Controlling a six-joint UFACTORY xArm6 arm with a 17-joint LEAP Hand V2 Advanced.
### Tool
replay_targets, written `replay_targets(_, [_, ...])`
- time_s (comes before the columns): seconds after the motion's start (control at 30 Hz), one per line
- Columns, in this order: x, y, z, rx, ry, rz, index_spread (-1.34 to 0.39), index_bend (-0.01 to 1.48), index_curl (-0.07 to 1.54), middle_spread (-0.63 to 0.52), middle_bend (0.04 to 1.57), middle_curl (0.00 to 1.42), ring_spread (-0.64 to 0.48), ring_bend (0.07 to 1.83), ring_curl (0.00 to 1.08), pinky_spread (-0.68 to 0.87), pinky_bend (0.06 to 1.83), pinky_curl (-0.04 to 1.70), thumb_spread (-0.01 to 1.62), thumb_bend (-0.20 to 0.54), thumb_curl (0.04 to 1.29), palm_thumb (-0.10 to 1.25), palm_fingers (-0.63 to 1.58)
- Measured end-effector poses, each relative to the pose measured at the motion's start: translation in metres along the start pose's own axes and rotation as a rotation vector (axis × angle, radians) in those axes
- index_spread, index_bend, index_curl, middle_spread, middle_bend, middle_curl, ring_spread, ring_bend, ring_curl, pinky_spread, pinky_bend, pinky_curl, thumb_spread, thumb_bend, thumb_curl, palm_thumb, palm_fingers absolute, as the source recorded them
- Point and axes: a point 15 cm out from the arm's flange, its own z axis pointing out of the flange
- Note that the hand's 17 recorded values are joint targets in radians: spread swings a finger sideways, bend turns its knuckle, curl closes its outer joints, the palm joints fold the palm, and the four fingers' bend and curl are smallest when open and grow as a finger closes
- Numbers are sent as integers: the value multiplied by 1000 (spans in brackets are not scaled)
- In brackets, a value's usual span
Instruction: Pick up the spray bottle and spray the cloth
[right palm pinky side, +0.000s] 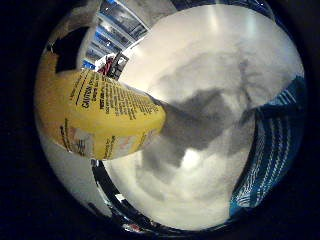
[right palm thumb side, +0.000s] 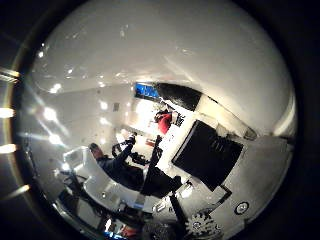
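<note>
Setting: lab or workshop hall; white worktable (right palm pinky side: 215, 30), high ceiling with rows of lights (right palm thumb side: 50, 90), equipment beyond.

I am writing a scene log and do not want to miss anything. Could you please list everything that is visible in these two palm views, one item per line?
spray bottle: one, yellow with black print, very close to the palm, its body reaching over the table.
cloth: one, blue with pale stripes, lying on the table beside the bottle's shadow.
table: one, white and glossy, under the bottle and the cloth.
room background: white walls with light spots, seen in the thumb side view; a small red patch, dark shapes and a blue-lit area can be made out.
hand: one, white and black parts with a gear, at the edge of the thumb side view; whether its fingers are curled cannot be seen.
</note>
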Motion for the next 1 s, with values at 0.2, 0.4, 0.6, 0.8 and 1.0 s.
replay_targets(0.2, [9,22,2,-139,61,-17,-447,292,512,-128,478,412,-95,665,457,14,562,927,1106,-31,306,602,-92])
replay_targets(0.4, [19,20,-16,-130,84,-10,-464,135,339,-70,212,323,-8,386,315,332,364,633,1038,-29,291,530,-51])
replay_targets(0.6, [38,8,-71,-84,140,-13,-455,150,269,-53,179,304,4,346,287,377,385,510,1022,-26,291,517,-17])
replay_targets(0.8, [58,7,-134,-23,196,10,-456,168,268,-51,181,295,5,342,282,374,398,452,1024,-25,287,511,11])
replay_targets(1.0, [51,25,-180,-46,254,4,-458,180,289,-53,181,293,9,313,271,369,381,399,1024,-25,286,511,56])
